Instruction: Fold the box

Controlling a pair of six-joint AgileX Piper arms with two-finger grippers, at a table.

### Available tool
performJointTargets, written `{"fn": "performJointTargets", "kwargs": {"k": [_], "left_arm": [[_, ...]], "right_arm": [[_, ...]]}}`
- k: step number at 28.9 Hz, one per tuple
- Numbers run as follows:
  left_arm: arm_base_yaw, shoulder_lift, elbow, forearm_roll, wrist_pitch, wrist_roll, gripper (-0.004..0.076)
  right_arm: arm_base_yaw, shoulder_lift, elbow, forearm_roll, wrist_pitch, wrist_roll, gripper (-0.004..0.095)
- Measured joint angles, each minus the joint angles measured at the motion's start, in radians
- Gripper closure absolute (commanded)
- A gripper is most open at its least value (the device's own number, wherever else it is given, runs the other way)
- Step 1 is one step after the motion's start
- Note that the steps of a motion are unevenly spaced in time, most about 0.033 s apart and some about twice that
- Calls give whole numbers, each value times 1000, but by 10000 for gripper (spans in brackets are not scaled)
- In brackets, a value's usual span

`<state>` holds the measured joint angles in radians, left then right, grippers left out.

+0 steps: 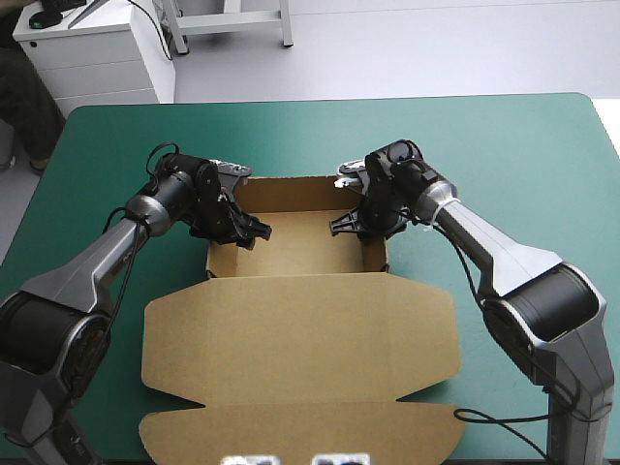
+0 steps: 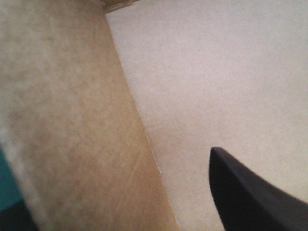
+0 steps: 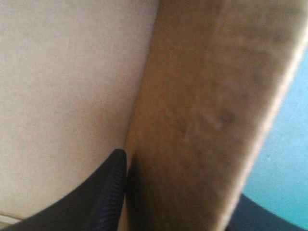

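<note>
The brown box [image 1: 300, 339] lies in the middle of the teal-green table as an open tray with its lid flat toward the near edge. My left gripper [image 1: 254, 232] is at the tray's left wall [image 1: 219, 260]. In the left wrist view that wall [image 2: 72, 120] stands between the parted fingers of the left gripper [image 2: 110, 183], and the inner finger [image 2: 250, 197] hangs over the tray floor, clear of the wall. My right gripper [image 1: 347, 225] is at the tray's right wall [image 1: 376, 254]. In the right wrist view the right gripper [image 3: 180, 183] has that wall [image 3: 202, 120] between its parted fingers, its inner finger [image 3: 96, 197] close to the board.
Teal-green cover [image 1: 504, 145] shows on both sides of the box and beyond its far wall. The flat lid reaches almost to the table's near edge. A white cabinet [image 1: 87, 53] stands beyond the far left corner.
</note>
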<state>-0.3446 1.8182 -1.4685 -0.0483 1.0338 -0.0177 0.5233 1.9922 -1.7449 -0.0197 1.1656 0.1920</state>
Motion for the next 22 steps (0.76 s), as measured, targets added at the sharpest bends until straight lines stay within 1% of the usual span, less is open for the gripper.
{"fn": "performJointTargets", "kwargs": {"k": [4,9,16,19,22], "left_arm": [[0,0,-1,-1,-1,0,182],[0,0,-57,-1,39,0,182],[0,0,-224,19,174,0,183],[0,0,-304,31,198,0,193],[0,-12,-382,30,202,0,226]], "right_arm": [[0,0,-46,-36,45,2,499],[0,0,-112,-61,63,3,499],[0,-9,-192,-54,71,3,498],[0,-34,-217,-54,74,3,498],[0,-73,-233,-54,75,0,499]]}}
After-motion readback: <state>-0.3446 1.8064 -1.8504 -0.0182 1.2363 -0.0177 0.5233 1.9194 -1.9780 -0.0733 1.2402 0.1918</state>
